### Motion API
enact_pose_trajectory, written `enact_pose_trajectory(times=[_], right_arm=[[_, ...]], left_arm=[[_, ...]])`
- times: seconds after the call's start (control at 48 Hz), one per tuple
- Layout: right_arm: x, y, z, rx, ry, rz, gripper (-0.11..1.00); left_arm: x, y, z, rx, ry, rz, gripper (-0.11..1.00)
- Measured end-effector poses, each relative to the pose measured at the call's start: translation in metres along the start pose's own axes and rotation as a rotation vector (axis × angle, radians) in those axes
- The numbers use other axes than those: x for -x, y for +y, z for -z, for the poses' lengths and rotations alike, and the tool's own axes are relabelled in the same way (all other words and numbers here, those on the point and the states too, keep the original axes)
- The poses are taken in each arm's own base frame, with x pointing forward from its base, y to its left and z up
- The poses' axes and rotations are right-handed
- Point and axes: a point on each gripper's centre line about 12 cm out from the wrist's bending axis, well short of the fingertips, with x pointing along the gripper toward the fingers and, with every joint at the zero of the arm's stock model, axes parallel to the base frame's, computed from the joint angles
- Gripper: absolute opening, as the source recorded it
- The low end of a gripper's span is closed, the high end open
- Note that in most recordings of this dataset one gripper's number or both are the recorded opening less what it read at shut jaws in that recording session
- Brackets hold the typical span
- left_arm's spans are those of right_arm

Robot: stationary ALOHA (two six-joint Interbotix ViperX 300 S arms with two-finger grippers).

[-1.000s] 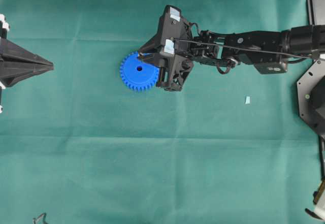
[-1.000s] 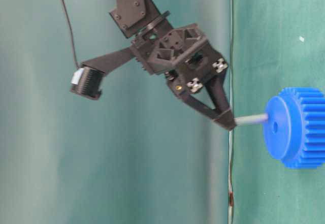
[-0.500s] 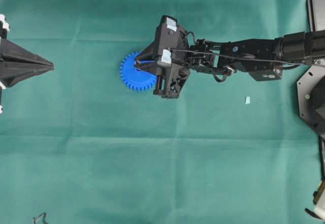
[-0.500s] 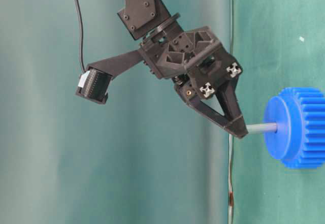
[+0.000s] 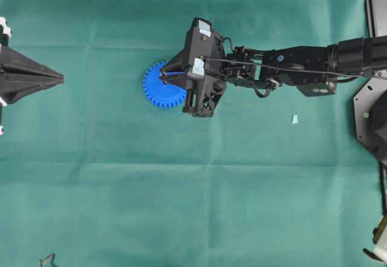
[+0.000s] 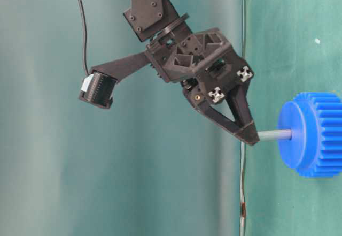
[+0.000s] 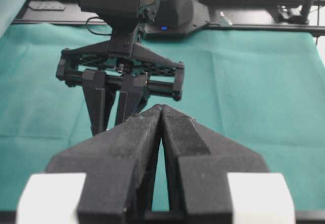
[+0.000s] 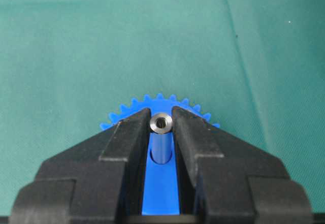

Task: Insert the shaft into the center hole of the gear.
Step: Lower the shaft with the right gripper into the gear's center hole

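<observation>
Right wrist view: right end effector (image 8: 162,125) clamped on the shaft (image 8: 162,142), fingers (image 8: 127,142) narrowly parted, pressed to either side of the pin's top end.
Shaft: silvery-grey, upright, lower end meeting the flat face of the gear (image 6: 312,134) at its middle; centre hole itself hidden by the pin.
Gear: blue, flat on the green counter (image 5: 181,188), partly under the right end effector in the overhead view.
Left end effector (image 7: 161,113): clenched shut, holding nothing, well apart from the gear.
Pale blue scrap (image 5: 294,119): on the counter, well away from the gear.
</observation>
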Motion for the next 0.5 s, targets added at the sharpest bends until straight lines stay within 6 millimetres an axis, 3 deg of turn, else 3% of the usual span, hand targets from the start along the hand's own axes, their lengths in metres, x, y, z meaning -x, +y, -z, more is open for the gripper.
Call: enact_pose_trajectory(times=[0.292, 0.5], right_arm=[[0.002, 0.003, 0.003, 0.009, 0.004, -0.007, 0.16], [-0.013, -0.001, 0.026, -0.021, 0.046, 0.011, 0.16]], left_arm=[[0.0, 0.0, 0.0, 0.0, 0.0, -0.002, 0.0], [0.0, 0.0, 0.0, 0.0, -0.002, 0.0, 0.0]])
